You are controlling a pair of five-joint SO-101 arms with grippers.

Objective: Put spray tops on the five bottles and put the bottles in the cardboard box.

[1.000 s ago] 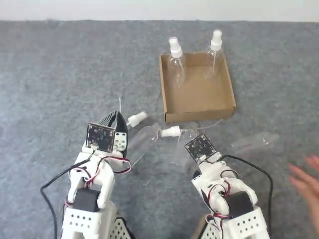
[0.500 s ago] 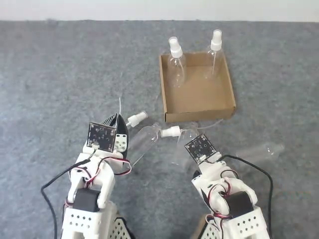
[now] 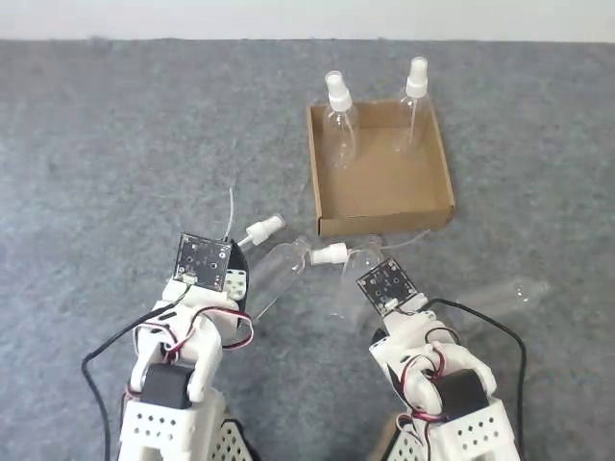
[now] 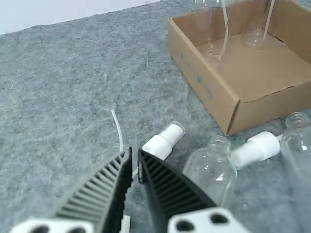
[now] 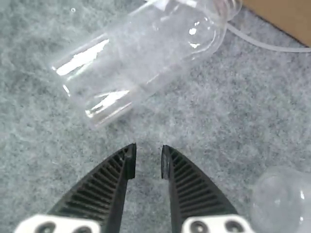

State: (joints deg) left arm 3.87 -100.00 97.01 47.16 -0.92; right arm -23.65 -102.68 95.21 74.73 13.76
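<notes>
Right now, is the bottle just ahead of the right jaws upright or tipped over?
Tipped over: the bottle lies on its side on the grey carpet.

in cardboard box (image 3: 380, 197): two bottles (image 3: 340, 134); before it: loose bottles (image 3: 274, 271), spray tops (image 3: 262, 230)

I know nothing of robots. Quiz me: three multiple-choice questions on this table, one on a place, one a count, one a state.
1. Where do the two capped bottles stand? A) in the cardboard box B) beside the left arm C) in a tool
2. How many loose spray tops lie on the table? A) one B) three C) four
3. The bottle ahead of the right tool is: A) upright B) capped C) lying uncapped
Answers: A, both stand at its far wall; B, two white tops lie before the box, a third under the left tool; C, it lies sideways, neck open.
</notes>
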